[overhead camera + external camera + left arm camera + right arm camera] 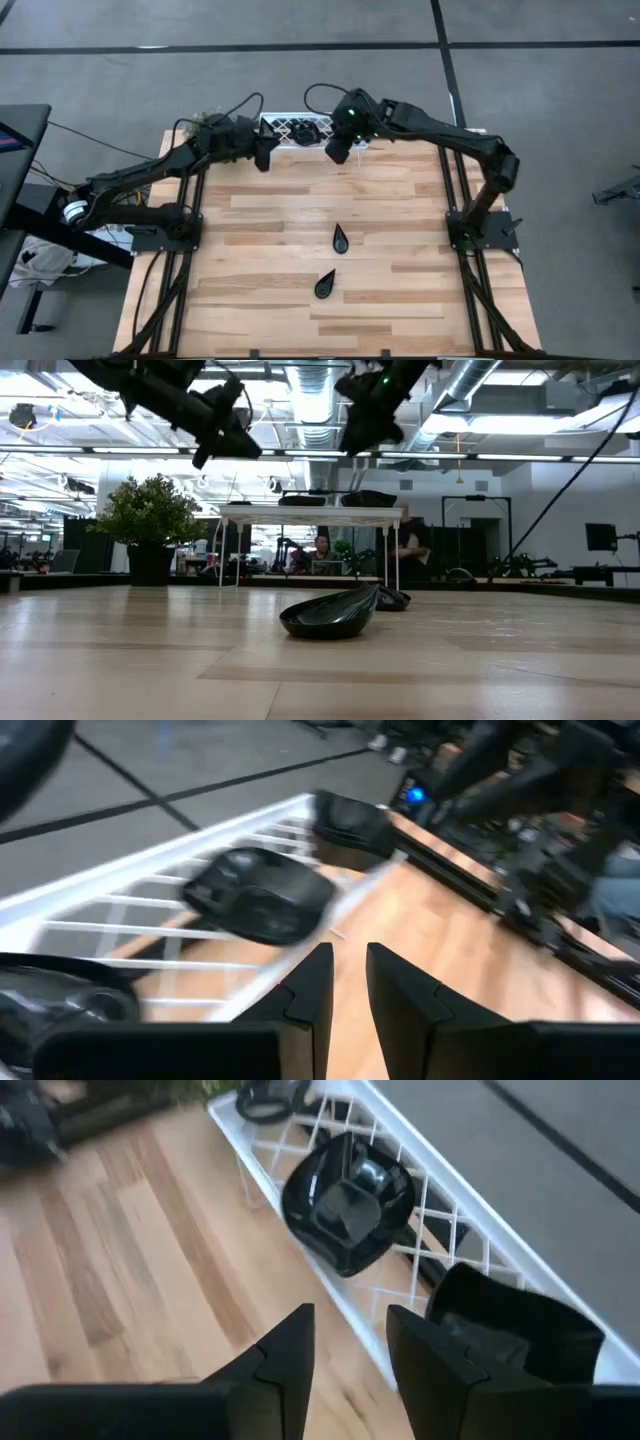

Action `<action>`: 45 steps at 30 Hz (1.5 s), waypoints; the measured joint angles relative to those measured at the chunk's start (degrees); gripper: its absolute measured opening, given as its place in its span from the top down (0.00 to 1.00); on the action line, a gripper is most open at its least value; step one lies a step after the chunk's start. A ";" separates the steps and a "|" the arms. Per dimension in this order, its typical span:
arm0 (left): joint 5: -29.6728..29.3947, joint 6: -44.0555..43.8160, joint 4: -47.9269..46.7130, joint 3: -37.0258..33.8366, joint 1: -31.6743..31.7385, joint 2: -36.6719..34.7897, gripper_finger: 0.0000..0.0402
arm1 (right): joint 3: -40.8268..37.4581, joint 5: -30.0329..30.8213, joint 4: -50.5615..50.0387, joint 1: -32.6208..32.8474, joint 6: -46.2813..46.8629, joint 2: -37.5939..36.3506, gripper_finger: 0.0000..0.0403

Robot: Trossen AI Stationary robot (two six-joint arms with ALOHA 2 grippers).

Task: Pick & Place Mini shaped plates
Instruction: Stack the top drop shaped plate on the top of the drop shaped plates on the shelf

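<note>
While apart, teardrop plates (340, 238) tips far-pointing.

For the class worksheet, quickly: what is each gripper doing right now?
Left gripper: open, empty, above the white tray.
Right gripper: open, empty, also above the tray's edge.

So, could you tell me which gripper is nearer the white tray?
Neither clearly: the left gripper hangs by the white tray's left end, the right gripper by its right end, both empty.

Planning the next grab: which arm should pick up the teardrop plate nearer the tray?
Probably right. Right gripper hangs almost straight behind that teardrop plate, jaws open and empty; left gripper sits farther aside.
</note>
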 joint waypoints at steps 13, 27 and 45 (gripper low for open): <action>-9.76 -7.35 -4.08 -0.14 -23.14 -4.59 0.87 | -39.13 11.95 20.84 19.54 22.47 -27.63 0.70; -24.33 -22.36 -3.66 -0.05 -42.19 -3.26 0.87 | -43.61 15.01 23.24 31.99 29.81 -9.75 0.70; -28.63 -25.77 -2.47 -0.07 -47.15 -1.88 0.87 | -43.61 5.45 29.85 33.77 28.11 3.44 0.70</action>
